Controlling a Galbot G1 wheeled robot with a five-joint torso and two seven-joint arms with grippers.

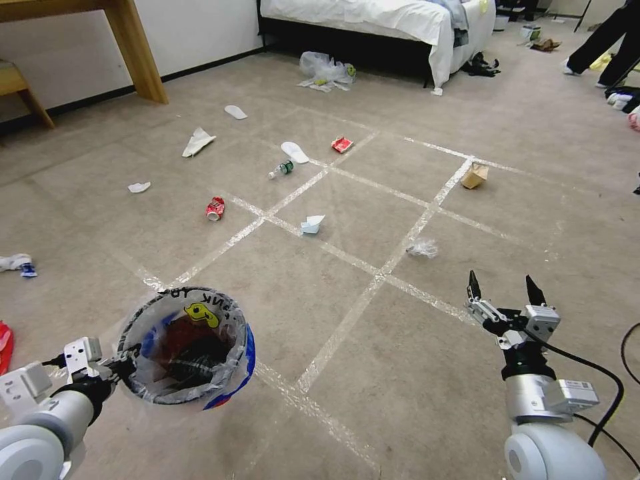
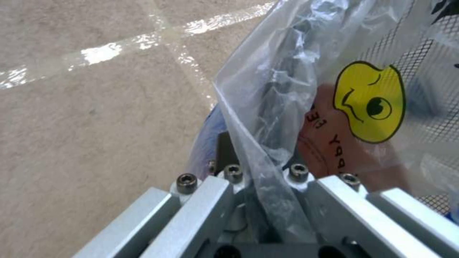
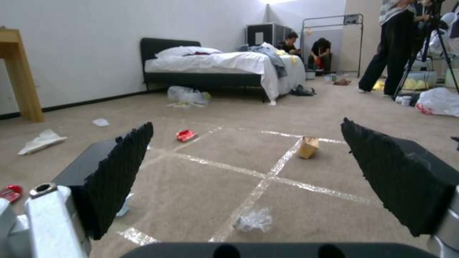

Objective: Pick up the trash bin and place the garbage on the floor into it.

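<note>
The trash bin (image 1: 183, 347), with blue on its side and a clear printed liner (image 2: 287, 89), hangs above the floor (image 1: 400, 400) at the lower left. My left gripper (image 1: 117, 367) is shut on its rim; up close the rim and liner sit pinched in that gripper (image 2: 260, 179). My right gripper (image 1: 503, 290) is open and holds nothing, low at the right. Just beyond it lies a crumpled clear plastic piece (image 1: 423, 249), seen between the open fingers (image 3: 253, 219). Farther off lie a folded white paper (image 1: 311, 224), crushed red can (image 1: 215, 208), small bottle (image 1: 281, 169) and brown paper bag (image 1: 475, 175).
More litter lies farther out: a white slipper (image 1: 295, 152), red wrapper (image 1: 341, 144), crumpled paper (image 1: 198, 142) and clear bags (image 1: 325, 71) by the bed (image 1: 373, 20). A wooden table leg (image 1: 137, 53) stands at the far left. A person's legs are at the far right.
</note>
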